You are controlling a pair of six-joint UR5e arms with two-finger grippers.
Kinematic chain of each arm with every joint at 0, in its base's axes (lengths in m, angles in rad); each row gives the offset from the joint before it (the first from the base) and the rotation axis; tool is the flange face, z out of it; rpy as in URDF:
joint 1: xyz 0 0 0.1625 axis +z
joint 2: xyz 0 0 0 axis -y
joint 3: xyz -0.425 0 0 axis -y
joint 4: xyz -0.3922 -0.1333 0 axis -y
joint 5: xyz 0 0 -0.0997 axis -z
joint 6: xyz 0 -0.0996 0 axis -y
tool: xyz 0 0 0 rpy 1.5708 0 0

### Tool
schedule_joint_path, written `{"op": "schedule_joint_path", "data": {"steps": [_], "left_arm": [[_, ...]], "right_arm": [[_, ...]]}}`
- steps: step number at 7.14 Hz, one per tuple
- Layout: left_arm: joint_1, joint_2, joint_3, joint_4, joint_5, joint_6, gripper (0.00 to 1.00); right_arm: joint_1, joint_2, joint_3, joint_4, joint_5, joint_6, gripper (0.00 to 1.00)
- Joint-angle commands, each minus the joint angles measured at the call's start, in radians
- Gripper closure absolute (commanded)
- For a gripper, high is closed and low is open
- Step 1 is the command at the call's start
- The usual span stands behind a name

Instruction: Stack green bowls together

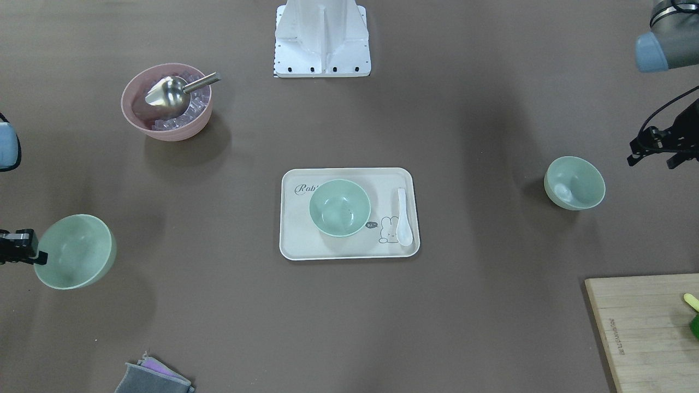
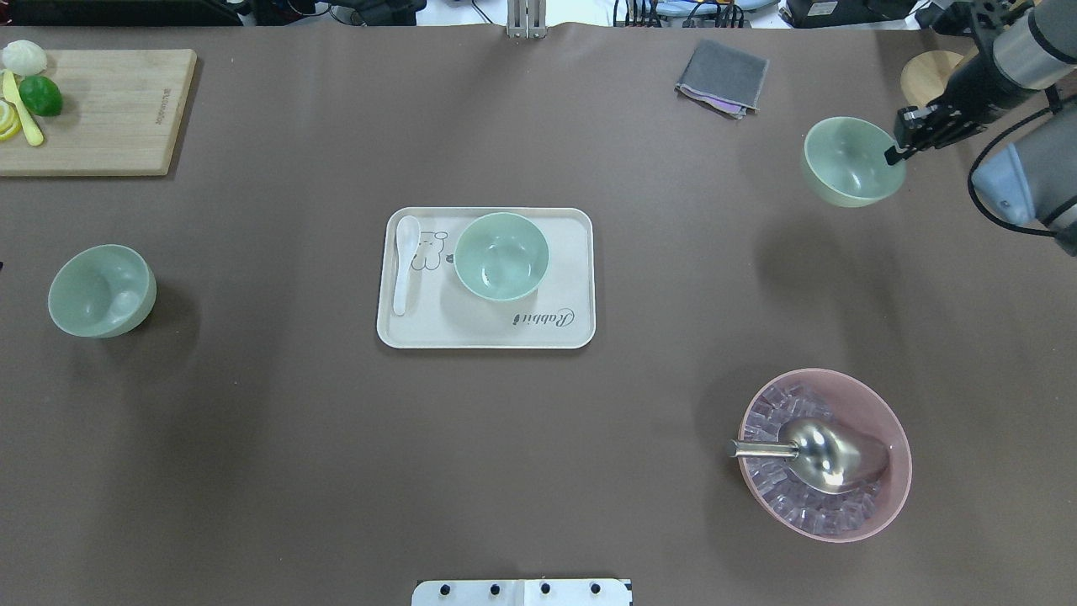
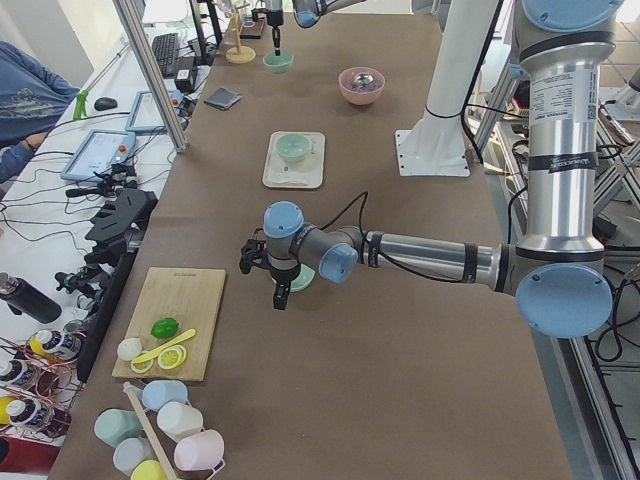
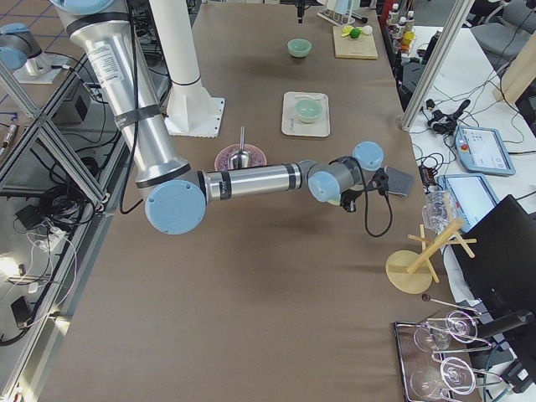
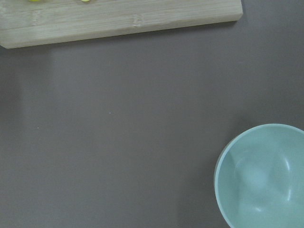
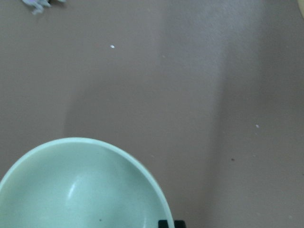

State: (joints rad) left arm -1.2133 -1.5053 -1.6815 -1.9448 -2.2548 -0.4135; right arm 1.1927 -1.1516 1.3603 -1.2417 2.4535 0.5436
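Observation:
Three pale green bowls show. One bowl (image 2: 501, 255) (image 1: 339, 208) stands on the cream tray (image 2: 485, 330) mid-table. A second bowl (image 2: 101, 290) (image 1: 574, 183) stands on the table at my left, also in the left wrist view (image 5: 263, 178). My right gripper (image 2: 897, 150) (image 1: 34, 254) is shut on the rim of the third bowl (image 2: 850, 162) (image 1: 75, 251) (image 6: 80, 187) and holds it above the table, tilted. My left gripper (image 1: 651, 161) (image 3: 278, 297) hovers beside the second bowl, apart from it, and looks open and empty.
A pink bowl (image 2: 824, 454) with ice cubes and a metal scoop stands at my near right. A white spoon (image 2: 405, 263) lies on the tray. A wooden cutting board (image 2: 109, 109) with lime and lemon is far left. A grey cloth (image 2: 722, 77) lies far right.

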Motion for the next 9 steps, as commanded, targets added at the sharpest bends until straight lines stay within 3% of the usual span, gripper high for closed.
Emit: {"op": "schedule_joint_path", "data": {"steps": [1,4,5,6,7,9], "left_arm": [[0.043,-0.036,0.063,-0.016,0.004,-0.019,0.16],[0.126,-0.078,0.161,-0.136,0.004,-0.142,0.2],[0.141,-0.09,0.196,-0.19,0.004,-0.184,0.28],[0.147,-0.107,0.21,-0.198,0.004,-0.206,0.69],[0.147,-0.111,0.206,-0.197,-0.008,-0.205,1.0],[0.146,-0.156,0.203,-0.186,-0.139,-0.208,1.0]], "right_arm": [[-0.089,0.068,0.118,-0.021,-0.005,0.29,1.0],[-0.243,0.122,0.212,-0.025,-0.134,0.505,1.0],[-0.307,0.142,0.232,-0.025,-0.204,0.569,1.0],[-0.355,0.166,0.243,-0.025,-0.244,0.628,1.0],[-0.395,0.197,0.244,-0.027,-0.283,0.68,1.0],[-0.467,0.242,0.246,-0.027,-0.349,0.757,1.0]]}}
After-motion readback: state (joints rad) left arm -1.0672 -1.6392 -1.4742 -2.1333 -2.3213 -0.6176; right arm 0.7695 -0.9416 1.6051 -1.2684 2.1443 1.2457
